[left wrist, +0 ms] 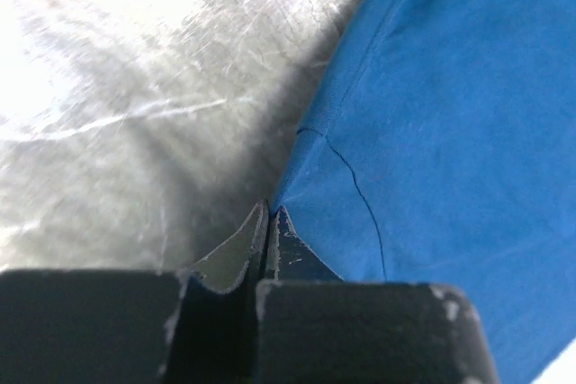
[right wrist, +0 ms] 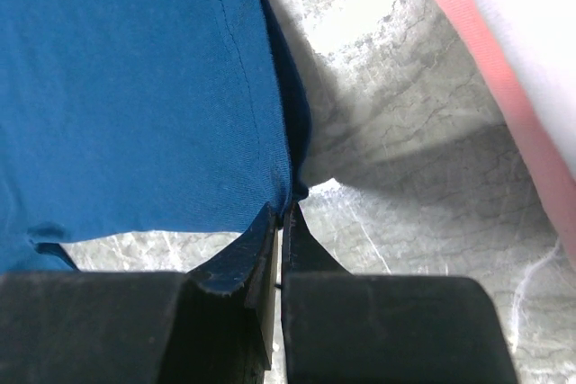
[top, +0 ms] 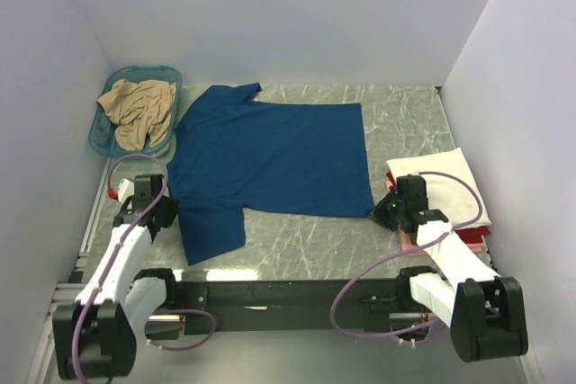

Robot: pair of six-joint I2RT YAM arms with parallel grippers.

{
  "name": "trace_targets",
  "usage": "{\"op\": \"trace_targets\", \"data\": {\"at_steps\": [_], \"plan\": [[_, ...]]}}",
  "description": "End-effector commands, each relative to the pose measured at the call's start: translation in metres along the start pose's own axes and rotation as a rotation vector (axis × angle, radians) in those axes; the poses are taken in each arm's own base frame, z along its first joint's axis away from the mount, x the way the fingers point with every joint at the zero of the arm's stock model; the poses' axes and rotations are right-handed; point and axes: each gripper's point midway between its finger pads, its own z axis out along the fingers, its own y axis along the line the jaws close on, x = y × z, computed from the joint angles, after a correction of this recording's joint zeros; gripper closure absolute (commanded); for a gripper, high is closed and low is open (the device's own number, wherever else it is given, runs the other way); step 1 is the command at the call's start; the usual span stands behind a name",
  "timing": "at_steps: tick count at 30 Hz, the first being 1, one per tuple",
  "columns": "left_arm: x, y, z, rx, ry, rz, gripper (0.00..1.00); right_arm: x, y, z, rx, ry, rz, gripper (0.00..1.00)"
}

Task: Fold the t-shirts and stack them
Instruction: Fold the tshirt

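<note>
Across the middle of the tabletop (top: pixel 306 240), spread flat for folding: one blue shirt (top: pixel 270 155). Gripping its shoulder edge by the near sleeve with the left fingers (left wrist: pixel 256 240), clamped tight on cloth; pinching the near hem corner with the right fingers (right wrist: pixel 266 238), closed likewise. Probably holding both ends to swing the near side over in one fold. Counting: one tan shirt (top: pixel 135 110) bundled in the basket (top: pixel 103 137), waiting; at right, one pile of white shirt (top: pixel 445 182), pink shirt (right wrist: pixel 504 96), red shirt (top: pixel 472 238).
</note>
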Motion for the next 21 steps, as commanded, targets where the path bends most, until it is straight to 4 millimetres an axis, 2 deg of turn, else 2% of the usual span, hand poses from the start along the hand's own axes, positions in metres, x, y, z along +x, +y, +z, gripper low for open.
{"op": "trace_targets", "data": {"at_steps": [1,5,6,7,9,15,18,20,21], "plan": [[-0.01,0.008,-0.023,-0.039,-0.035,-0.038,0.99,-0.013,0.007,-0.01,-0.013,-0.055,0.001,1.0],[-0.01,0.001,-0.038,0.02,-0.03,-0.11,0.99,-0.012,0.004,-0.019,-0.01,-0.072,0.023,1.0],[-0.006,0.006,-0.041,0.002,-0.017,-0.12,0.99,-0.011,0.004,-0.021,-0.008,-0.074,0.024,1.0],[-0.008,0.0,-0.048,0.033,-0.02,-0.135,1.0,-0.009,0.001,-0.024,0.004,-0.068,0.029,1.0],[-0.007,0.004,-0.054,0.026,-0.012,-0.149,0.99,-0.011,0.001,-0.031,0.0,-0.09,0.035,1.0],[-0.018,0.003,-0.079,0.047,-0.048,-0.165,0.99,-0.011,0.001,-0.052,-0.018,-0.133,0.045,1.0],[-0.02,-0.001,-0.079,0.065,-0.056,-0.146,1.0,-0.016,0.009,-0.057,-0.05,-0.154,0.04,1.0],[-0.023,-0.016,-0.076,0.112,-0.055,-0.13,1.0,-0.019,0.015,-0.056,-0.065,-0.151,0.034,1.0],[-0.022,-0.018,-0.071,0.096,-0.041,-0.106,0.99,-0.025,0.025,-0.057,-0.094,-0.161,0.02,1.0]]}}
